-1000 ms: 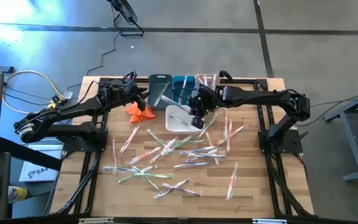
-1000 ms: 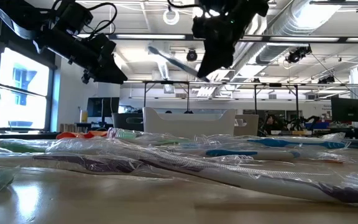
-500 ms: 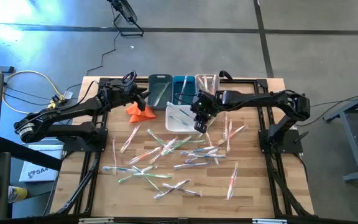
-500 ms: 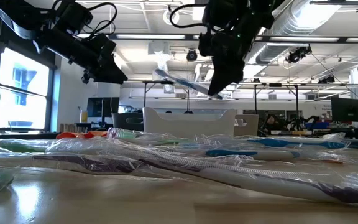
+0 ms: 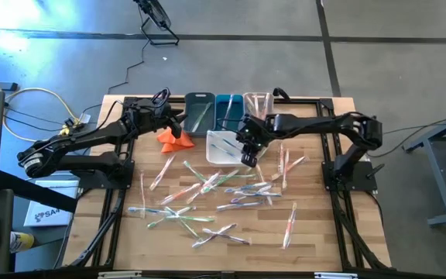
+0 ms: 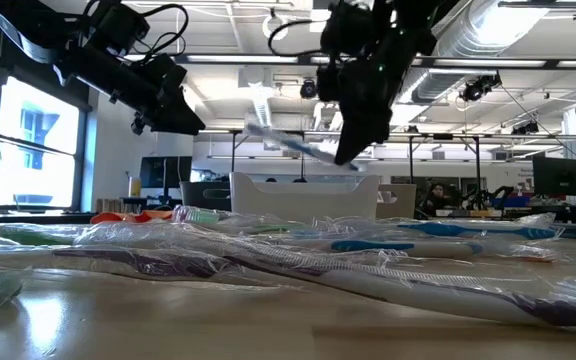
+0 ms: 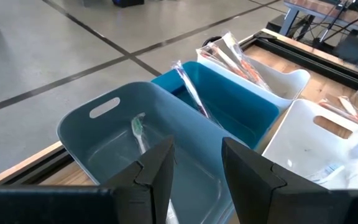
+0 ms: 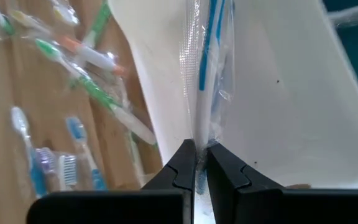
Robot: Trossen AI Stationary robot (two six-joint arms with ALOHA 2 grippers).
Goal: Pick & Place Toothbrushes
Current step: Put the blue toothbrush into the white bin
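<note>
The blue toothbrush (image 8: 208,56) in its clear wrapper hangs over the white bin (image 8: 278,93). Your right gripper (image 8: 196,163) is pinched tight on one end of it, so the rest sticks out past the fingers. In the low view the toothbrush (image 6: 293,145) is up in the air above the bin's wall (image 6: 303,195) and leans, with the free end higher and the held end lower.

From above, its long side runs from the right gripper (image 5: 247,157) across the open top of the white bin (image 5: 217,155), toward the far bins. That lines up well with the bin.

I think you are at the drop step. Bring the toothbrush lower so its free end is inside the walls, then let go. If you let go from this high, the light wrapper may catch the rim and slide out onto the table.

Your left gripper (image 7: 194,177) waits beside the grey-blue bin (image 7: 104,134) with its fingers apart and nothing between them. Many more toothbrushes (image 5: 207,194) lie scattered on the wooden table (image 5: 316,232).
</note>
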